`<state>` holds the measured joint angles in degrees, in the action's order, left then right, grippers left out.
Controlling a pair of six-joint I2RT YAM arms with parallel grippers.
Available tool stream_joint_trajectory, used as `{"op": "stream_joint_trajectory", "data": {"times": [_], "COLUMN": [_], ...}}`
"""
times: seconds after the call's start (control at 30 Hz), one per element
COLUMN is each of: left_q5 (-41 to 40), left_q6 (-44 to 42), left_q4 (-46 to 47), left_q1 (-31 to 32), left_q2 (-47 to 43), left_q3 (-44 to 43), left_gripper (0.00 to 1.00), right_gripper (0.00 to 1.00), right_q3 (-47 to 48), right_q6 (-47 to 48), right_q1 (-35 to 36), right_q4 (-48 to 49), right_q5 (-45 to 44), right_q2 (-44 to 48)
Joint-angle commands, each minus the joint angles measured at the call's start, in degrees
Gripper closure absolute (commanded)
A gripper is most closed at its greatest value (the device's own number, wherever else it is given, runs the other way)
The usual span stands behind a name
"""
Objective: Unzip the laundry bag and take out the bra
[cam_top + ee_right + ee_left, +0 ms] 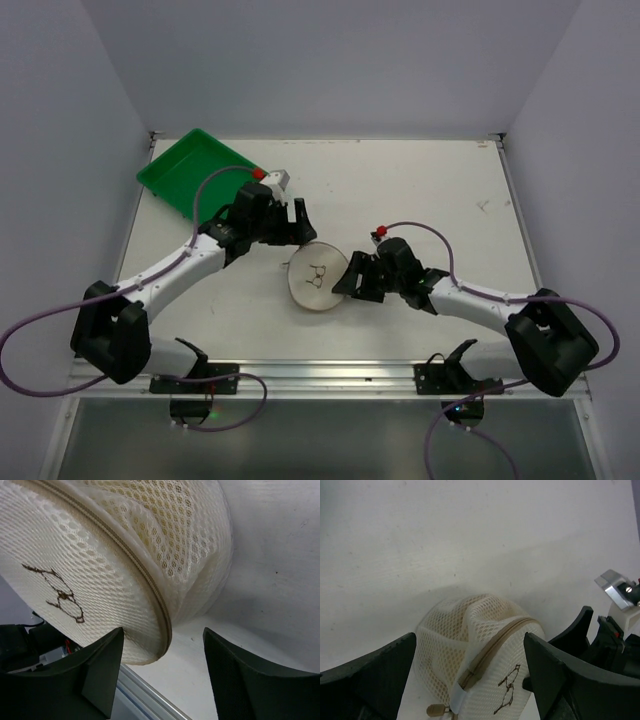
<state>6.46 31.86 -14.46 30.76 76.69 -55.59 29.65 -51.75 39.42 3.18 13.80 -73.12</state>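
The laundry bag (318, 277) is a round white mesh drum with a dark mark on its lid, lying mid-table. In the left wrist view the laundry bag (480, 655) shows a tan zip along its rim, with the pull tab (436, 710) at the bottom. My left gripper (470, 680) is open, its fingers wide either side of the bag without touching it; from above, the left gripper (288, 228) hovers just behind the bag. My right gripper (162, 672) is open around the rim of the laundry bag (100, 555), and from above the right gripper (350, 278) meets the bag's right edge. The bra is hidden.
A green tray (195, 172) sits at the back left corner of the table. The small silver block (278, 180) by it from above is the camera mount on my left wrist; the mount on my right wrist shows in the left wrist view as a silver block (615, 587). An aluminium rail (145, 700) runs along the near table edge.
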Motion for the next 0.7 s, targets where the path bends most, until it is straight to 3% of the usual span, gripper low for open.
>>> {"op": "stream_joint_trajectory", "data": {"times": [0.0,0.23,0.4,0.57,0.67], "left_q5": [10.9,11.4,12.9,11.4,9.9], "left_q6": [-1.1,7.6,13.9,21.3,22.6], "left_q4": [-1.2,5.7,9.9,22.1,22.6], "left_q1": [-0.4,-0.4,1.8,8.8,9.4], "left_q2": [2.1,-8.7,-14.1,-15.4,-16.6], "left_q3": [2.2,18.7,23.2,27.6,28.2], "left_gripper": [0.10,0.12,0.13,0.11,0.08], "right_gripper": [0.35,0.54,0.60,0.58,0.48], "right_q3": [3.7,12.2,27.6,35.4,36.4], "right_q6": [-1.5,6.3,16.1,22.6,25.0], "right_q1": [-0.9,-8.0,-8.5,-8.6,-8.7], "right_q4": [4.7,2.5,-5.3,-9.4,-11.5], "right_q5": [1.9,4.8,7.2,7.2,4.0], "right_q2": [-3.3,-9.8,-18.5,-21.1,-19.2]}}
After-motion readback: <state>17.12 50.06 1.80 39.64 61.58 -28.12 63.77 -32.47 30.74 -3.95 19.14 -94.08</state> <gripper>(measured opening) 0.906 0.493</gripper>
